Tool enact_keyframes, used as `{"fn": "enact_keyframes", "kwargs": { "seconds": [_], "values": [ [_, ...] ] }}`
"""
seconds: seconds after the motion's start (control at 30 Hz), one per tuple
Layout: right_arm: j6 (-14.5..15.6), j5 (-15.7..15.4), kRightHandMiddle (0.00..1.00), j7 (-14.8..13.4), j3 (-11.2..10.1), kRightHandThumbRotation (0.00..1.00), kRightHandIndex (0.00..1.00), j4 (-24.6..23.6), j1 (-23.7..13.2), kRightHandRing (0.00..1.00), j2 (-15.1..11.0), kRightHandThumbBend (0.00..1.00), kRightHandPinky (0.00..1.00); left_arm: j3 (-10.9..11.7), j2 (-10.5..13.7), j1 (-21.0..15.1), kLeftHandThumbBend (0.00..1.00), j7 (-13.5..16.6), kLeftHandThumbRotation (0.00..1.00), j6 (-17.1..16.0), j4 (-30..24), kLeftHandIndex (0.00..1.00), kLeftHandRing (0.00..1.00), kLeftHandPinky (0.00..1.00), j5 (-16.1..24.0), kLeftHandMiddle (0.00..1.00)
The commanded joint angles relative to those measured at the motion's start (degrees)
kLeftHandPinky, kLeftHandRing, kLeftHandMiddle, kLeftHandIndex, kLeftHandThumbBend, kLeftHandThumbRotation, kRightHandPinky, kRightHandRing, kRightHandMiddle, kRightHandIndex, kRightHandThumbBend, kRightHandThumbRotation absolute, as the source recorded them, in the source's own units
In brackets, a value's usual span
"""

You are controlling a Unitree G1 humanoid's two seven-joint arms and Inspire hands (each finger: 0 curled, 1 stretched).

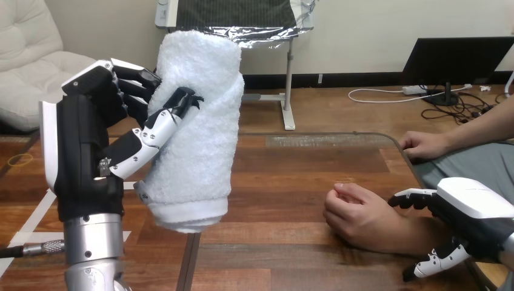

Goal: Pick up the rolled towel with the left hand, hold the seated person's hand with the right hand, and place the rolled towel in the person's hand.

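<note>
My left hand (pixel 91 151) is raised at the view's left and shut on the rolled white towel (pixel 200 115). The towel stands nearly upright above the table, with fingers on its far side and the thumb across its front. The person's hand (pixel 357 215) rests loosely closed on the table at the lower right. My right hand (pixel 470 212) lies over that hand's wrist. Its fingers (pixel 415 197) reach along the wrist's far side, and the thumb (pixel 436 262) sticks out straight on the near side, not closed round the wrist.
The person's other hand (pixel 424 145) rests on their knee, just beyond the wooden table's (pixel 291 182) far right edge. White tape marks (pixel 30 227) lie on the table at the lower left.
</note>
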Motion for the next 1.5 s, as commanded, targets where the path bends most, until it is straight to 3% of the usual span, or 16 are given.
{"fn": "enact_keyframes", "kwargs": {
  "seconds": [0.0, 0.63, 1.03, 1.33, 1.47],
  "values": [
    [-0.1, -0.5, 0.8, -1.8, 1.3, 0.21, 0.8, 2.5, -4.1, 0.8, -0.2, 1.0, 0.71, 0.0, -0.1, -2.5, 0.48, -0.1, 0.0, -1.8, -0.7, 0.37, 0.24, 0.18, -0.6, 0.31],
    [-0.5, -3.7, 0.79, -5.4, 4.7, 0.23, 0.79, 8.9, -9.1, 0.79, -0.3, 1.0, 0.7, 0.6, 0.4, -2.6, 0.48, -0.8, 0.0, -2.6, -0.1, 0.37, 0.24, 0.18, -0.6, 0.31],
    [2.6, -4.9, 0.81, -3.6, 6.4, 0.28, 0.81, 10.8, -12.1, 0.81, -0.9, 1.0, 0.71, 0.9, 0.5, -2.6, 0.47, -1.0, 0.0, -2.8, 0.0, 0.36, 0.24, 0.18, -0.4, 0.31],
    [2.8, -5.9, 0.81, -4.7, 8.1, 0.31, 0.81, 14.8, -14.8, 0.8, -1.3, 1.0, 0.69, 1.1, 0.8, -2.6, 0.48, -1.1, 0.0, -3.2, 0.3, 0.36, 0.24, 0.18, -0.3, 0.31],
    [4.1, -6.3, 0.82, -3.5, 8.8, 0.34, 0.82, 16.0, -16.0, 0.8, -1.4, 1.0, 0.68, 1.1, 0.7, -2.5, 0.48, -1.0, 0.0, -3.3, 0.2, 0.36, 0.24, 0.18, -0.5, 0.31]
  ]
}}
